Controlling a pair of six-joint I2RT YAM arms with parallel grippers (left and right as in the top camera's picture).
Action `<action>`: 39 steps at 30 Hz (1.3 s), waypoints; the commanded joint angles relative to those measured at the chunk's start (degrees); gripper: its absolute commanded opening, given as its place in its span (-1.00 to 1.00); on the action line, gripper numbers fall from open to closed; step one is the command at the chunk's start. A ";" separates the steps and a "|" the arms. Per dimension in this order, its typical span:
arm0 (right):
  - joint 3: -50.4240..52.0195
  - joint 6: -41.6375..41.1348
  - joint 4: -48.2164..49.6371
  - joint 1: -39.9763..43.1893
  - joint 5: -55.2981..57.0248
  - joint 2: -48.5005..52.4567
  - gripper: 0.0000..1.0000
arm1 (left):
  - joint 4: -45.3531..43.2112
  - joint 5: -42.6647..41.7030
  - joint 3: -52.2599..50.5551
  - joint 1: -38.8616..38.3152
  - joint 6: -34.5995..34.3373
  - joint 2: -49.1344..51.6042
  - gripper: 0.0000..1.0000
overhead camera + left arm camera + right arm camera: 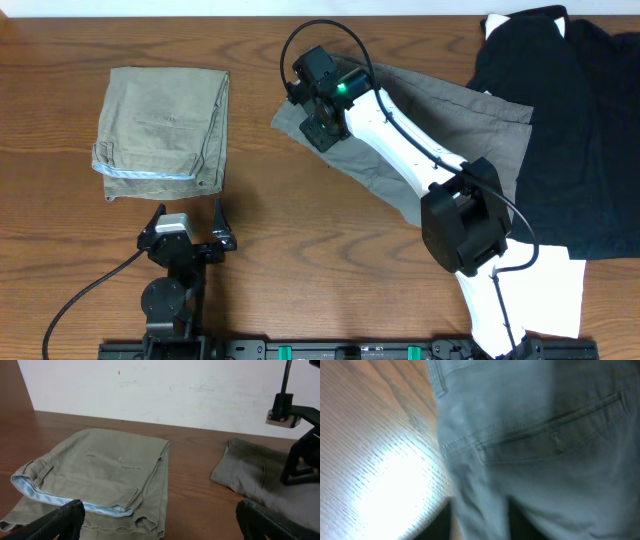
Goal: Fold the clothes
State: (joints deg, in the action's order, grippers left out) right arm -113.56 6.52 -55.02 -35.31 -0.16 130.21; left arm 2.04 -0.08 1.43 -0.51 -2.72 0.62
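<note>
watching right gripper [320, 130] moving above left end of grey woven shorts [455, 120], spread mid-table on brown wooden table [300, 260]. its fingers are straddling a cloth ridge; i am failing to tell whether clamped. left gripper [189, 208] is resting with fingers wide apart, gripping nothing, near folded olive-khaki shorts with pale-blue waistband lining [165, 120]. black garment [585, 130] and white garment [545, 290] are lying far right.

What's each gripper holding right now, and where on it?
Left gripper: nothing, jaws open. Right gripper: nothing, jaws part open above grey shorts.
</note>
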 commanded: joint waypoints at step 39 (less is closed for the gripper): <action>0.11 -1.20 -0.52 54.21 -19.28 3.04 -0.98 | 1.97 0.33 -1.20 -0.22 0.57 -0.42 0.96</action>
State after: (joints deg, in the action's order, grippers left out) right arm -113.80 3.73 -56.42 17.08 -13.43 131.20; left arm 2.04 -0.08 1.43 -0.51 -2.72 0.62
